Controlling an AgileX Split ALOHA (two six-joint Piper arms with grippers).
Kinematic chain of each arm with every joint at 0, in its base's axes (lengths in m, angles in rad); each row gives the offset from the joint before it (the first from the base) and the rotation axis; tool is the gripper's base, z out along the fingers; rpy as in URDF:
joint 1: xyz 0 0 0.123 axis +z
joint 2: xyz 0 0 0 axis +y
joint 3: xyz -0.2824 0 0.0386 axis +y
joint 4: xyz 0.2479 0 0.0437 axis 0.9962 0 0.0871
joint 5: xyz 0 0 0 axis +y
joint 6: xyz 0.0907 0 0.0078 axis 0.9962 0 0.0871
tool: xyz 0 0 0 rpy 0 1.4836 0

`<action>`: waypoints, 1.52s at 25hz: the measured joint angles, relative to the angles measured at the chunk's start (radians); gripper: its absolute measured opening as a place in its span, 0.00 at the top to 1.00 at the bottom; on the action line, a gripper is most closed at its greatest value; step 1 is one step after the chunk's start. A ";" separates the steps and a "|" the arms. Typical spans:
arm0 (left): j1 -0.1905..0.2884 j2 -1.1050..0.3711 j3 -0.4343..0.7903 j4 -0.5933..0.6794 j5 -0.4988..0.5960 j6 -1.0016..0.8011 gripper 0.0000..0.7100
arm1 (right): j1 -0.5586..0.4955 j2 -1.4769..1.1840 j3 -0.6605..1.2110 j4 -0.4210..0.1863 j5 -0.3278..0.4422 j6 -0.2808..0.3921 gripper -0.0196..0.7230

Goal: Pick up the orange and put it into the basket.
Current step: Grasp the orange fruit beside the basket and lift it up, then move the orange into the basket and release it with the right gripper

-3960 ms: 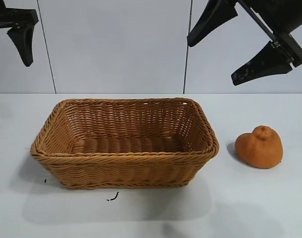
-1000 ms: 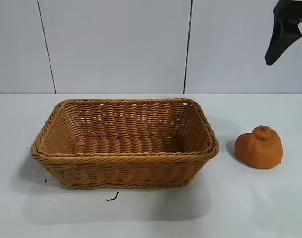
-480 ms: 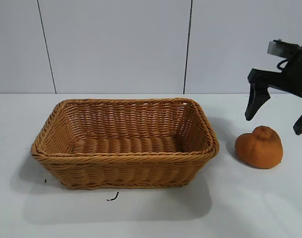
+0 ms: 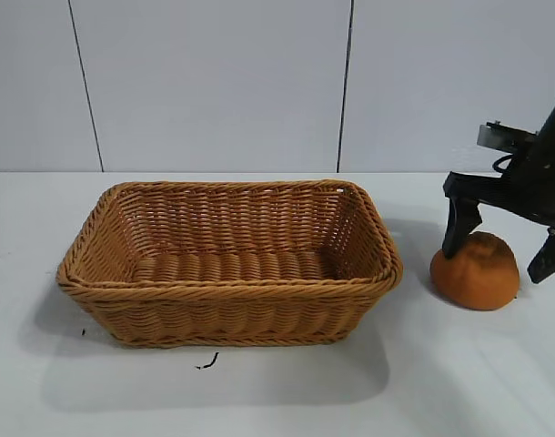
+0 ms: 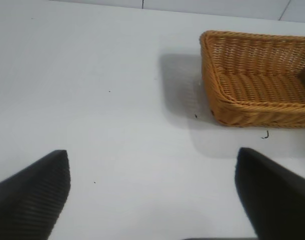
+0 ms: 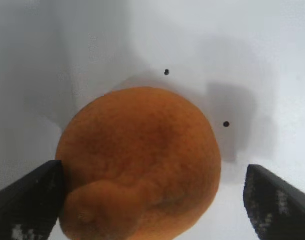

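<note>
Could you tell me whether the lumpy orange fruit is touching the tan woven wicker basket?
Apart. In the exterior view, a strip of white table shows between the lumpy orange fruit and the tan woven wicker basket.

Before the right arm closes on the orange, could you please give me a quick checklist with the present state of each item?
1. Right gripper open: ok.
2. Fingers straddle the orange, one on each side: ok.
3. Fingers low enough for a firm grip: cannot tell.
4. Orange resting on the table, to the right of the basket: ok.
5. Basket holds nothing: ok.
6. Left gripper open, over bare table away from the basket: ok.
</note>
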 joint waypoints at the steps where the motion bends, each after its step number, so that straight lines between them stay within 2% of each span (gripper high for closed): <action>1: 0.000 0.000 0.000 0.000 0.000 0.000 0.09 | 0.000 0.000 0.000 0.000 -0.004 -0.001 0.04; 4: 0.000 0.000 0.000 0.000 0.000 0.000 0.09 | 0.000 0.000 0.000 0.000 -0.014 -0.001 0.04; 5: 0.000 0.000 0.000 0.000 0.000 0.000 0.09 | 0.000 0.000 0.000 0.000 -0.017 -0.001 0.07; 8: 0.000 0.000 0.000 0.000 0.000 0.000 0.09 | 0.000 0.000 0.000 0.000 -0.027 -0.001 0.31; 11: 0.000 0.000 0.000 0.000 0.000 0.000 0.09 | 0.002 0.000 0.000 0.000 -0.030 0.000 0.65; 13: 0.000 0.000 0.000 0.000 0.000 0.000 0.09 | 0.002 0.000 0.000 0.001 -0.032 0.000 0.81; 14: 0.000 0.000 0.000 0.000 0.000 0.000 0.09 | 0.002 0.000 -0.002 0.001 -0.033 0.000 0.85; 17: 0.000 0.000 0.000 0.000 0.000 0.000 0.09 | 0.002 0.000 -0.022 0.002 -0.005 -0.012 0.86; 28: 0.000 0.000 0.000 0.000 0.000 0.000 0.09 | 0.002 -0.156 -0.235 0.001 0.233 -0.037 0.87; 33: 0.000 0.000 0.000 0.000 0.000 0.000 0.09 | 0.021 -0.216 -0.282 -0.002 0.263 -0.037 0.87; 38: 0.000 0.000 0.000 0.000 0.000 0.000 0.09 | 0.132 -0.232 -0.286 -0.001 0.269 -0.037 0.87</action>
